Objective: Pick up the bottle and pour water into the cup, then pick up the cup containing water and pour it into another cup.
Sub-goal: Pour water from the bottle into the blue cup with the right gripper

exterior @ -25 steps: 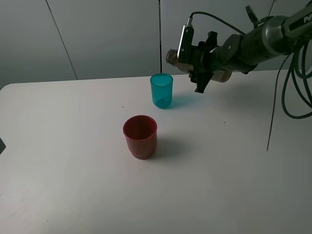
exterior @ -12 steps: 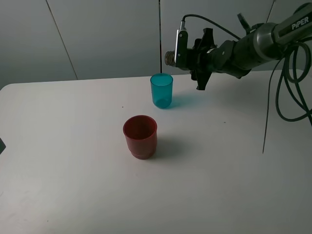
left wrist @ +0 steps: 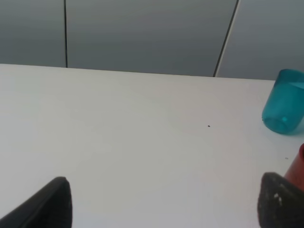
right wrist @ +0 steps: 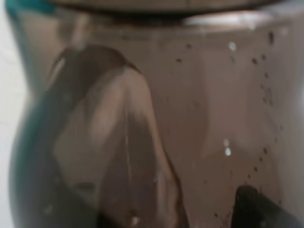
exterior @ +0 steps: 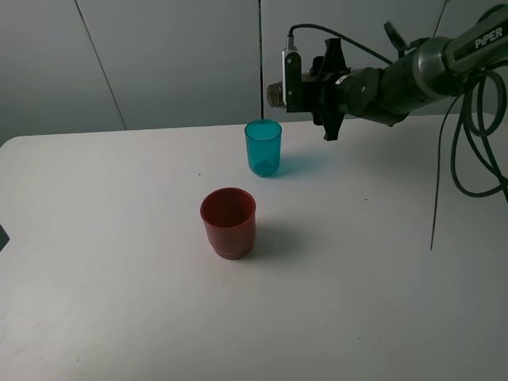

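On the table (exterior: 119, 302), high view: you have the red cup (exterior: 228, 222) near the middle, upright. The teal cup (exterior: 263, 148) stands upright at its 1 o'clock, near it but not touching.

Right arm comes in from 3 o'clock, held high over the far side of the table. Your right gripper (exterior: 324, 91) is clamped on the bottle (exterior: 275, 94). The bottle is off the table and lies roughly level. Only its threaded neck shows past the gripper, with the mouth facing 9 o'clock. In this view the mouth sits at about 12 to 1 o'clock of the teal cup's rim, above it and clear of it. Whether the teal cup holds water cannot be told. Cables (exterior: 476, 127) hang in loops at the 3 o'clock edge.

Right wrist view: the smoky brown wall of the bottle (right wrist: 199, 118) fills the frame at close range, with small droplets scattered on it. Water level inside cannot be read.

Left wrist view: your left gripper (left wrist: 166, 209) has its fingertips wide apart, with bare table (left wrist: 118, 133) between them. The teal cup (left wrist: 284, 102) and a sliver of the red cup (left wrist: 299, 166) lie out beyond one fingertip.
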Controlling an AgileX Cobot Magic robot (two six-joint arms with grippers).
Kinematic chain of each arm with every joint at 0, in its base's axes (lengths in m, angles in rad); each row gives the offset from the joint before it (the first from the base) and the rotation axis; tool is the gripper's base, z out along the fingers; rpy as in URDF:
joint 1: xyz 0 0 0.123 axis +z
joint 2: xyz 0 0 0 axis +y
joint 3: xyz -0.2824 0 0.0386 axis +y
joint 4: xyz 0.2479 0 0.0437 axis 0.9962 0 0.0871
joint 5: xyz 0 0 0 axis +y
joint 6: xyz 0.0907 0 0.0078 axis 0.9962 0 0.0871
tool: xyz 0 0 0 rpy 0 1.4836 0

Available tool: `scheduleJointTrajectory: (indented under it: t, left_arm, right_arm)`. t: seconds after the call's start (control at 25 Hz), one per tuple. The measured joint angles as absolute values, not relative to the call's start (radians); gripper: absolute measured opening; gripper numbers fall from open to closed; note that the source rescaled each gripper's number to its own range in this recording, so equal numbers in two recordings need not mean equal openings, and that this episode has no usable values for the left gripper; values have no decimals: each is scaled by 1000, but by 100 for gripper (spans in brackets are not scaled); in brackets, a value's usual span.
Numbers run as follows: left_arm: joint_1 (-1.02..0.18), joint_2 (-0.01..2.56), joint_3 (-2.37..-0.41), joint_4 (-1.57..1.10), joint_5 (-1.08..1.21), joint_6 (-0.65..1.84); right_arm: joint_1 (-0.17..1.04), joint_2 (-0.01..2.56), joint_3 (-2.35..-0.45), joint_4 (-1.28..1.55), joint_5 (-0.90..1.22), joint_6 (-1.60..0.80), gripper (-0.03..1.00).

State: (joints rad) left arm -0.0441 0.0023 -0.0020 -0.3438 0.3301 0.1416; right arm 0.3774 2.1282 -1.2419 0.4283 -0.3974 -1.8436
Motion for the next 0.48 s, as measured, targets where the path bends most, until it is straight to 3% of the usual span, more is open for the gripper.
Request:
scheduleJointTrajectory:
  t: [0.48]
  left_arm:
    - [-44,2,-2,-344,330,142]
  right_arm:
    - [377,2128,-1242,377,-437,-1912,0]
